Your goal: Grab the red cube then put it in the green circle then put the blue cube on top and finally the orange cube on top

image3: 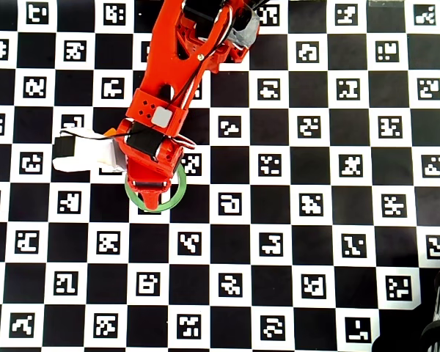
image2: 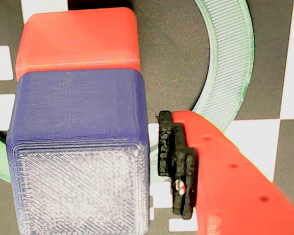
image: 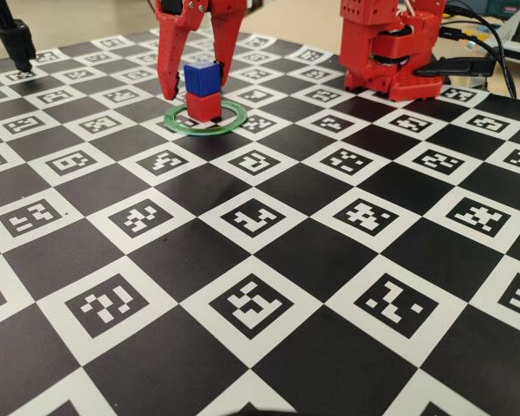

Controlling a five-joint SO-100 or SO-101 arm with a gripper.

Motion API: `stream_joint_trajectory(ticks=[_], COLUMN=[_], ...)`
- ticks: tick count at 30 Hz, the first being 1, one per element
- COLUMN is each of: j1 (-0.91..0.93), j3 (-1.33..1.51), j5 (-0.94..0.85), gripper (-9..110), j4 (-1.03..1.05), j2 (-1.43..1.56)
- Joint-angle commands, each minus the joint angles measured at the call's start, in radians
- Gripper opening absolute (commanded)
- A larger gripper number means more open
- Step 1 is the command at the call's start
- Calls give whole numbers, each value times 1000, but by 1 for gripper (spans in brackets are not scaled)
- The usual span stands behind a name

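inside the green circle (image: 204,118) on the checkered worktop (image: 269,286), the blue cube (image: 202,78) sits on the red cube (image: 203,106). the fingers (image: 193,87) straddle it, released. it looks light, stiff, slick; best gripped on flat opposite sides.

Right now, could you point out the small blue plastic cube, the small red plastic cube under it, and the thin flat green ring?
small blue plastic cube (image: 202,78), fixed view, on its front face.
small red plastic cube (image: 204,107), fixed view, on its front face.
thin flat green ring (image: 210,128), fixed view, on its near rim.
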Motion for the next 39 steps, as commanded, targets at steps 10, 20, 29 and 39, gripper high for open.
stream_joint_trajectory(ticks=[10, 20, 29, 39], j1=[14, 15, 40, 101], j3=[-80, -201, -308, -356], j5=[-20, -25, -38, -129], gripper=[38, 38, 38, 38], j4=[138, 293, 448, 489], j2=[201, 284, 293, 299])
